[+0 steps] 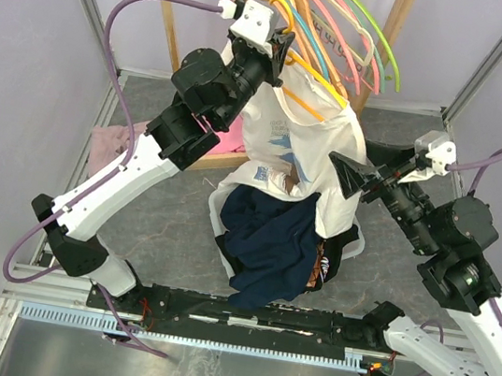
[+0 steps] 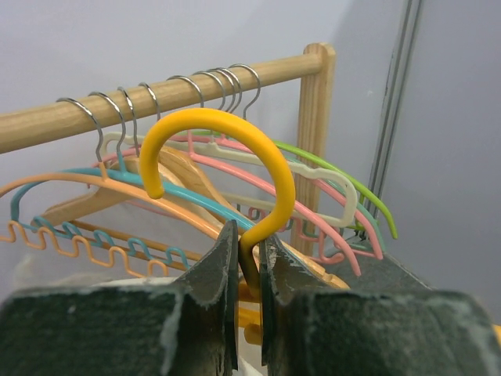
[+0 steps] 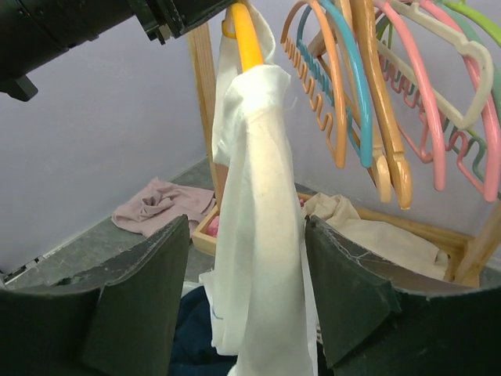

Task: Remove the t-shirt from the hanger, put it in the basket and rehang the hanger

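Observation:
A white t-shirt point(image 1: 299, 153) with a blue print hangs on a yellow hanger point(image 1: 316, 84). My left gripper point(image 1: 282, 46) is shut on the hanger's neck just below its hook point(image 2: 227, 149) and holds it in front of the rack. My right gripper point(image 1: 352, 177) is open at the shirt's right side. In the right wrist view the hanging white shirt point(image 3: 262, 235) drapes between my spread fingers point(image 3: 352, 298), under the yellow hanger arm point(image 3: 244, 35). The gripper point(image 3: 246, 290) is not closed on the cloth.
A wooden rack rail point(image 2: 117, 106) carries several coloured empty hangers point(image 1: 350, 28). A dark navy garment point(image 1: 266, 242) lies piled in a basket below the shirt. A pink cloth point(image 1: 111, 141) lies at the left and a wooden tray point(image 3: 205, 227) holds more clothes.

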`<state>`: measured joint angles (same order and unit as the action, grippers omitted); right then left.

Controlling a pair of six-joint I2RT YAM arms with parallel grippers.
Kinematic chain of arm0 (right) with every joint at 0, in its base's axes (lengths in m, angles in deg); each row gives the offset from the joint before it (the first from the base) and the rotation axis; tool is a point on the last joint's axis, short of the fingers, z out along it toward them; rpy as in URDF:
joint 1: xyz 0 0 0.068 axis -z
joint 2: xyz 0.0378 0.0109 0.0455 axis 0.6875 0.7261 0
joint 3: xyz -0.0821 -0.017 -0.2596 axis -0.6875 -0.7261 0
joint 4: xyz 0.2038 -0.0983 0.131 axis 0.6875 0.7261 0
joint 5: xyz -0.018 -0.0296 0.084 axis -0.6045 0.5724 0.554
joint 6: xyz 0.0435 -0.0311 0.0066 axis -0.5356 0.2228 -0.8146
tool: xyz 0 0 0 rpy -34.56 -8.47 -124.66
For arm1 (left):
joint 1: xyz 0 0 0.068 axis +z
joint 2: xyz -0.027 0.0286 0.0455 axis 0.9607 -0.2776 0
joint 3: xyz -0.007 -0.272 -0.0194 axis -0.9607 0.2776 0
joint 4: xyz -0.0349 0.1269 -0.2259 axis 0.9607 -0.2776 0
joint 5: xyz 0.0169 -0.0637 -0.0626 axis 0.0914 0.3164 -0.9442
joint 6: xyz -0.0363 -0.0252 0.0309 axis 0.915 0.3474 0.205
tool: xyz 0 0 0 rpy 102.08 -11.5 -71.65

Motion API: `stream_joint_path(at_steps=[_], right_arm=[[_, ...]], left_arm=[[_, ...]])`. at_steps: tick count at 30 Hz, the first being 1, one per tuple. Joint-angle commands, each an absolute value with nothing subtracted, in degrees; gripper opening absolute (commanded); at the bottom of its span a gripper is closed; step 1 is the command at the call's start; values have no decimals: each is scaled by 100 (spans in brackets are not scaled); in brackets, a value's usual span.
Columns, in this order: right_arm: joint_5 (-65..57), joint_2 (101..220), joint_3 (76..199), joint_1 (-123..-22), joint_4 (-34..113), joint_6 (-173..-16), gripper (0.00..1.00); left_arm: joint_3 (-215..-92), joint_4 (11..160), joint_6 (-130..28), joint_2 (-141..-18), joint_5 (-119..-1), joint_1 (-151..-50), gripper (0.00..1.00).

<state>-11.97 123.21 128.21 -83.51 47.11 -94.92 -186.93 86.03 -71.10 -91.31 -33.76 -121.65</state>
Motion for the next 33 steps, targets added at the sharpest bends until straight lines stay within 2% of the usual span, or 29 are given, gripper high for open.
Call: stream_joint_path(at_steps=[1, 5, 13, 16, 22, 33], right_arm=[[-1449, 12053, 12818, -8368, 4990, -9460, 68], [-1594, 11836, 12578, -8362, 5170, -9494, 62], [-1878, 11642, 12081, -8366, 5277, -9616, 22], [-2026, 11592, 11922, -8364, 5352, -9665, 11], [-2202, 11401, 11514, -8366, 5534, -9812, 2], [-2283, 11249, 10797, -8365, 5507, -10162, 1]], left_arm=[[-19118, 8720, -7487, -9115, -3085, -12196, 3], [-19263, 8621, -7509, -9121, -2993, -12191, 3], [-19321, 8581, -7434, -9081, -2981, -12195, 3], [-19395, 8565, -7402, -9094, -2988, -12187, 3], [-19548, 8562, -7357, -9138, -2764, -12187, 3], [-19758, 8549, -7145, -9178, -2555, -12187, 3]])
